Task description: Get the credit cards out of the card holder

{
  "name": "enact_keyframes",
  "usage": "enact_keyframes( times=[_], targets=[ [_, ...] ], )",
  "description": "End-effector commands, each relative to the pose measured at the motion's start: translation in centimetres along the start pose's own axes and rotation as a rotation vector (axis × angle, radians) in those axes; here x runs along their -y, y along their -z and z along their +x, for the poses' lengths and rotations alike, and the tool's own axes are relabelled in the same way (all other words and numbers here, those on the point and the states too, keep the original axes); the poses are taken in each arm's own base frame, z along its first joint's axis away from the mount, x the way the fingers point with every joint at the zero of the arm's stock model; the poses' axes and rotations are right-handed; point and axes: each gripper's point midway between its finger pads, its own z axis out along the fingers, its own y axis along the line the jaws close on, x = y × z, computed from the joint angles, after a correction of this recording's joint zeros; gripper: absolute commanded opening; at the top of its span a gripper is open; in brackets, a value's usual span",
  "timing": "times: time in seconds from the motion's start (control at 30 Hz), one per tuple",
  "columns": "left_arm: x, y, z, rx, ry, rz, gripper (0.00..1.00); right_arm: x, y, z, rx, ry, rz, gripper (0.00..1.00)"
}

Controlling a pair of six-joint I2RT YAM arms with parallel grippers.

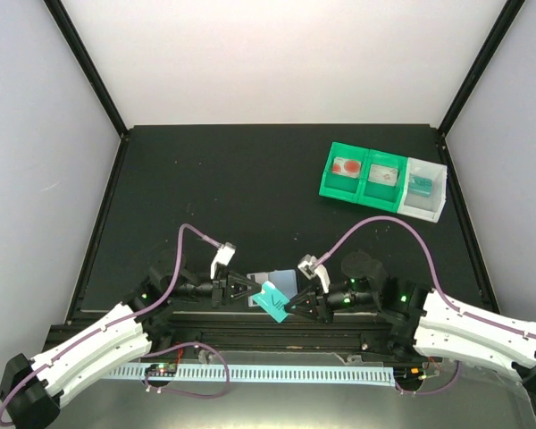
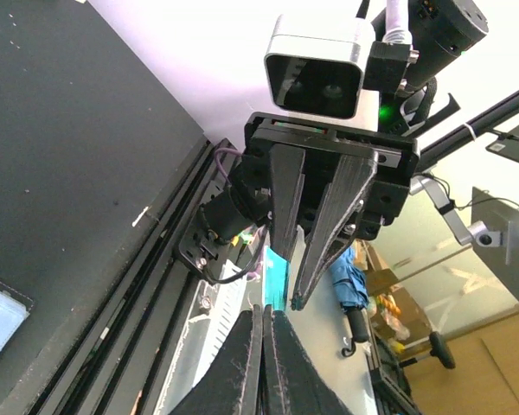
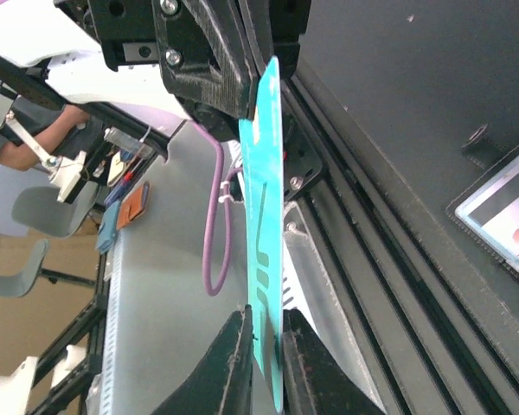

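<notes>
We see the teal card [image 1: 272, 302], a thin plastic rectangle, held off the black worktop [image 1: 232, 179] in the lower middle of the overhead frame, between the two arms. The right end effector [image 1: 292, 308] is open around the card's lower right corner. In the right wrist view its two fingers stand apart on either side of the card, which stands edge-on and runs up the middle of that frame.

The left end effector [image 1: 253, 290] meets the card from the left side. In its own wrist view the fingers lie together at the bottom of the frame, and the card's thin teal edge runs down into the seam between their tips, so we read it as closed on the card.

The black folding card holder [image 1: 270, 278], with its pale blue inner panel facing up, lies open on the worktop just above the card in the overhead frame, between the two end effectors and apart from both.

A green-and-white plastic tray [image 1: 364, 181] with three compartments sits in the upper right of the overhead frame, well apart from the arms.
</notes>
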Motion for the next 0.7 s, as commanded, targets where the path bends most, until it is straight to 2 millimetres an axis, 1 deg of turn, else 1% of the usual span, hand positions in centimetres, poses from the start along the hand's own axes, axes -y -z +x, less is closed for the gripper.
enact_keyframes(
  times=[0.0, 0.07, 0.13, 0.2, 0.27, 0.37, 0.43, 0.47, 0.57, 0.67],
  targets=[
    [1.1, 0.2, -1.5, 0.054, -0.037, 0.01, 0.02, -0.5, 0.8, -2.3, 0.12, -0.005, 0.009, 0.15],
    [1.1, 0.3, -2.1, 0.081, -0.034, 0.0, 0.02, 0.1, 1.1, -2.9, 0.171, -0.045, 0.036, 0.3],
    [0.7, 0.5, -2.8, 0.121, -0.022, -0.031, 0.02, 1.0, 1.6, -3.5, 0.241, -0.089, 0.072, 0.41],
    [0.4, 0.7, -3.6, 0.164, -0.01, -0.062, 0.02, 1.9, 2.1, -4.0, 0.314, -0.141, 0.093, 0.55],
    [0.3, 0.9, -4.6, 0.207, -0.006, -0.082, 0.02, 2.8, 2.6, -4.4, 0.376, -0.181, 0.12, 0.62],
    [0.1, 1.2, -6.0, 0.288, 0.02, -0.098, 0.02, 3.7, 3.3, -5.1, 0.451, -0.238, 0.147, 0.67],
    [-0.2, 1.5, -6.8, 0.347, 0.056, -0.101, 0.01, 3.5, 3.6, -5.8, 0.5, -0.27, 0.118, 0.68],
    [-0.4, 1.7, -7.1, 0.371, 0.078, -0.104, 0.02, 3.0, 3.7, -6.4, 0.528, -0.281, 0.081, 0.68],
    [-1.2, 1.9, -7.6, 0.424, 0.13, -0.111, 0.02, 2.6, 3.3, -7.0, 0.556, -0.34, 0.018, 0.68],
    [-1.5, 2.0, -7.9, 0.45, 0.155, -0.113, 0.01, 3.1, 2.8, -7.3, 0.57, -0.4, 0.005, 0.67]
  ],
)
